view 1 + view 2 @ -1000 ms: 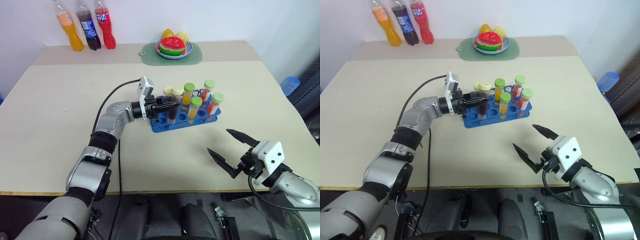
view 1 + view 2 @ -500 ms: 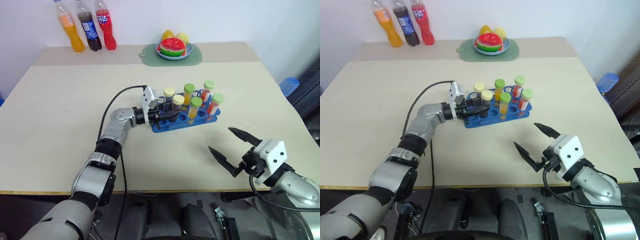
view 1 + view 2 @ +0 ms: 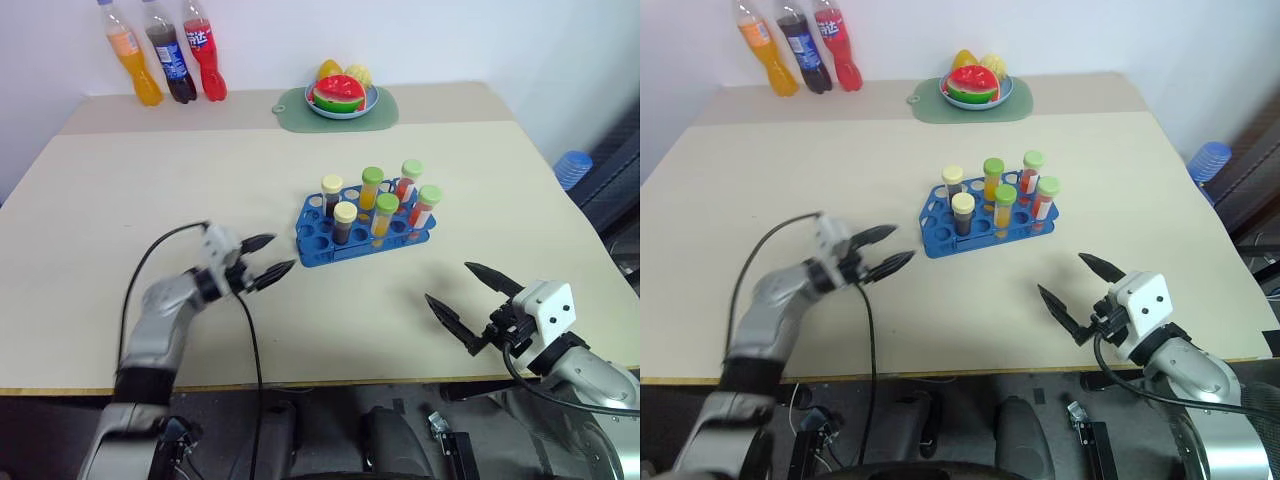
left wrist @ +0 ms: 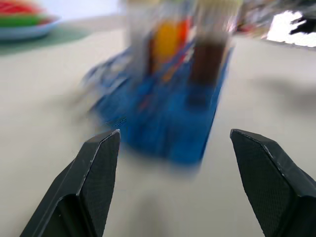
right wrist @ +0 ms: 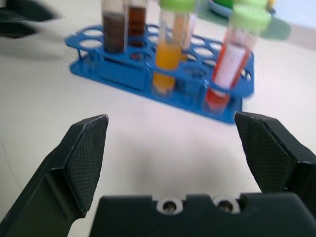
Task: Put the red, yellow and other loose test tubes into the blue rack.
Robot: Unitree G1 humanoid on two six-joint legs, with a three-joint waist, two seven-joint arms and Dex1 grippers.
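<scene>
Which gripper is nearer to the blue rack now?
Left. The left gripper is just beside the blue rack, on the robot's left; the right gripper is farther, nearer the table edge.

I stand at a broad beige rectangular table [image 3: 150, 170] that runs back to a plain white wall [image 3: 450, 40]. Along the far edge, three plastic soda bottles [image 3: 165, 50] stand in a row, orange, dark and red. Beside them a round green mat [image 3: 385, 108] carries a blue plate of fruit [image 3: 341, 92]. Off the table's right edge I see a ribbed blue container [image 3: 574, 168] on the floor.
</scene>
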